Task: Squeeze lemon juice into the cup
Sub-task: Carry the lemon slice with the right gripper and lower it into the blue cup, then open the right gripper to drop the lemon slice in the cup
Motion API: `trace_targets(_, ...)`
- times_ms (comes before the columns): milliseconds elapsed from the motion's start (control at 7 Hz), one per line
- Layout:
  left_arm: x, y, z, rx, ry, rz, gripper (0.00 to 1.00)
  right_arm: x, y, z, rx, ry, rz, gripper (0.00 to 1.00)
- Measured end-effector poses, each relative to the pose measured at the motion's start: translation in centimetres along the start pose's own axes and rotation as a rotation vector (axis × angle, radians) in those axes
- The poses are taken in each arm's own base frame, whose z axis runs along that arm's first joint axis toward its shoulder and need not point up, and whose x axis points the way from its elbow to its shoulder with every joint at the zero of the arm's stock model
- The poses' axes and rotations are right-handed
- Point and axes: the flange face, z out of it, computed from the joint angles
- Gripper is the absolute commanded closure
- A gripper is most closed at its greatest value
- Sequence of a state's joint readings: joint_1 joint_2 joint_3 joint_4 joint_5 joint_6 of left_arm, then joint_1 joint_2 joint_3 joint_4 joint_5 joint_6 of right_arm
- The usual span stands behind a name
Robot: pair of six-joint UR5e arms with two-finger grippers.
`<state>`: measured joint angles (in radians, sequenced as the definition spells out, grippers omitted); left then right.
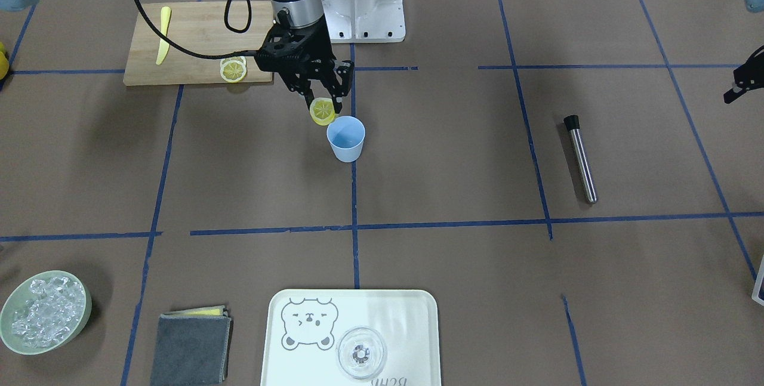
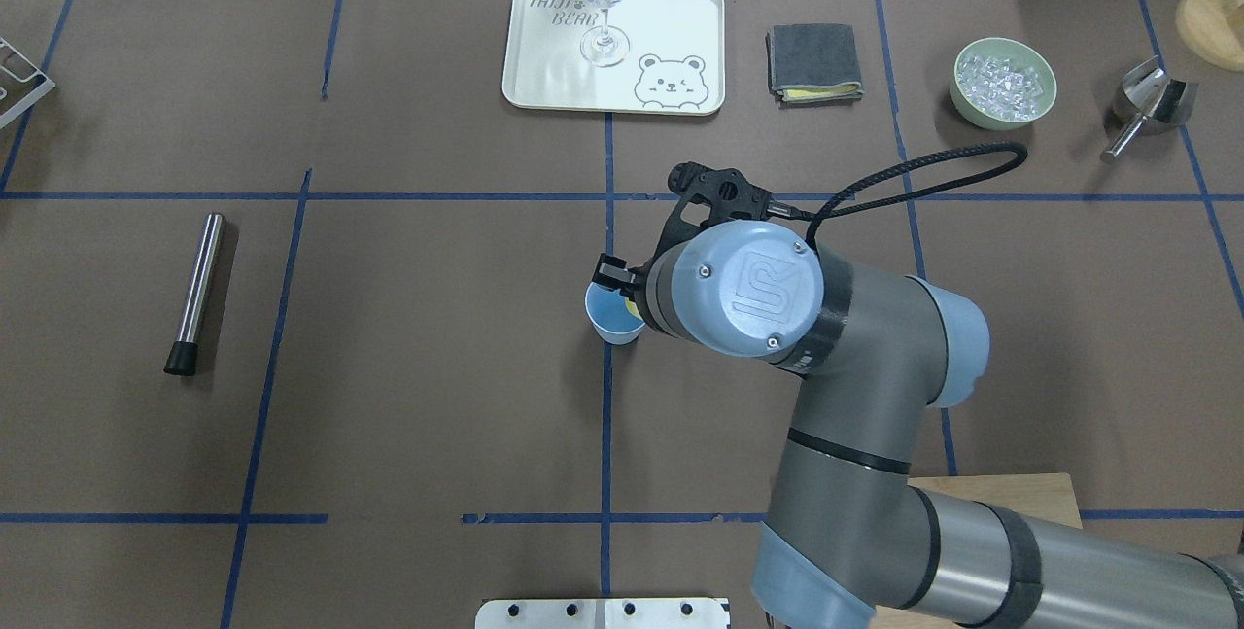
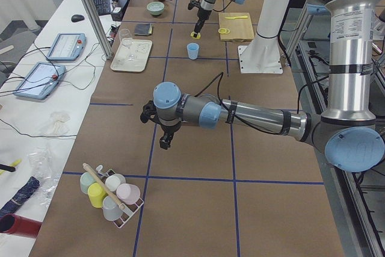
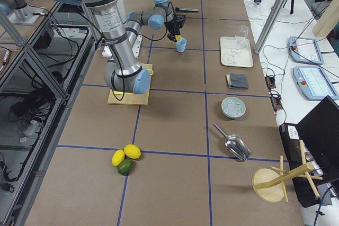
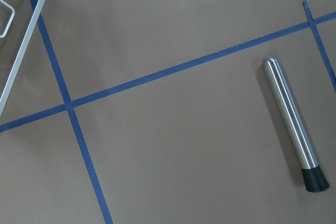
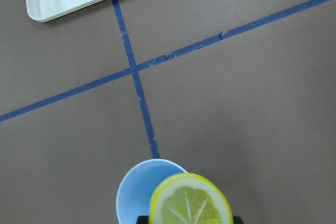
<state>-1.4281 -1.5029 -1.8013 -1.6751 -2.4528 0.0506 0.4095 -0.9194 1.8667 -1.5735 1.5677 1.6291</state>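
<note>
My right gripper [image 1: 325, 102] is shut on a thin lemon slice [image 1: 323, 111] with a yellow rind and pale flesh. It holds the slice upright just above the rim of the small light-blue cup [image 1: 346, 138], on the cup's cutting-board side. In the right wrist view the lemon slice [image 6: 190, 202] overlaps the cup's [image 6: 142, 190] mouth. From overhead my wrist hides most of the slice, and the cup [image 2: 604, 318] shows beside it. My left gripper [image 3: 163, 141] hovers over bare table far from the cup; I cannot tell whether it is open or shut.
A cutting board [image 1: 197, 34] holds a yellow knife [image 1: 163, 34] and more lemon slices [image 1: 233, 70]. A steel muddler [image 1: 581, 158] lies on my left side. Across the table are a tray [image 1: 412, 314] with a glass [image 1: 361, 353], a grey cloth [image 1: 191, 347] and a bowl of ice [image 1: 45, 311].
</note>
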Motion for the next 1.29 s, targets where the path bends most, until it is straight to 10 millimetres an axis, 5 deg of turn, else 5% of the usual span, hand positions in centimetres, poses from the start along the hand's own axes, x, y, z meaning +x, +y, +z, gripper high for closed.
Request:
trace_targets(286,0.0,0.0,0.0,0.0,0.001,0.0,0.0,-2.1,-0.3,1.4,0.006,0.015,0.006,0.39)
trace_targets(1286,0.1,0.0,-0.1,0.001,0.001,0.001,0.0,-1.8,0.8,3.8,-0.006,0.059,-0.007,0.2)
